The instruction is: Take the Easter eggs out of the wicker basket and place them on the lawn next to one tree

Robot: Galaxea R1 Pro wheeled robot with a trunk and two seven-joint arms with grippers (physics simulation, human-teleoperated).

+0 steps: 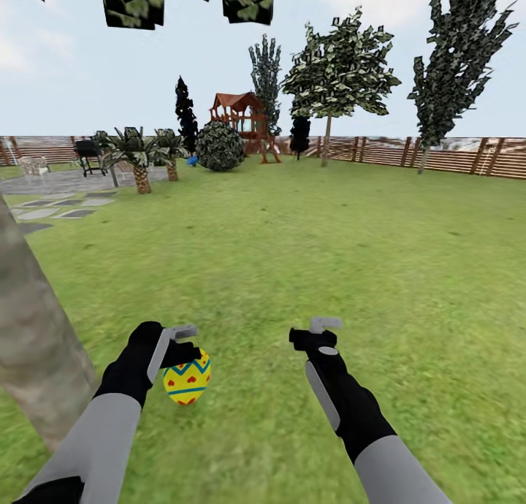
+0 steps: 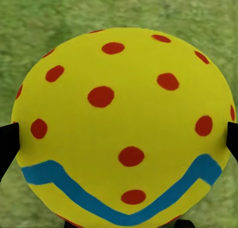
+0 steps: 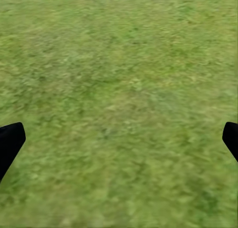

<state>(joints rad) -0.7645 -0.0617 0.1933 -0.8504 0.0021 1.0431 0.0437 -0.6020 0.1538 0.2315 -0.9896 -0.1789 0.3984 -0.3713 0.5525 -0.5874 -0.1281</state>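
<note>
Head view, surroundings: we see a wide mottled green lawn (image 1: 351, 248) running back to a brown slatted fence (image 1: 438, 155), with a red playset (image 1: 241, 117), a round bush (image 1: 219, 146), short palms (image 1: 135, 157), a black grill (image 1: 89, 155) and grey stepping stones (image 1: 51, 212) at the far left.
Head view, tree: a thick, pale, smooth trunk (image 1: 33, 343) leans at the left edge, cut off above and below, close beside our left arm.
Head view, grippers: our left gripper (image 1: 186, 354) holds an Easter egg (image 1: 187, 378) above the grass near that trunk; our right gripper (image 1: 315, 332) carries nothing.
Left wrist view: the egg (image 2: 124, 124) is yellow, smooth and rounded, with red dots and a blue zigzag band; black fingertips (image 2: 7, 143) touch both of its sides, and blurred grass lies behind.
Right wrist view: black fingertips (image 3: 10, 141) stand wide apart at the two edges, partly cut off, over bare grass (image 3: 119, 89).
</note>
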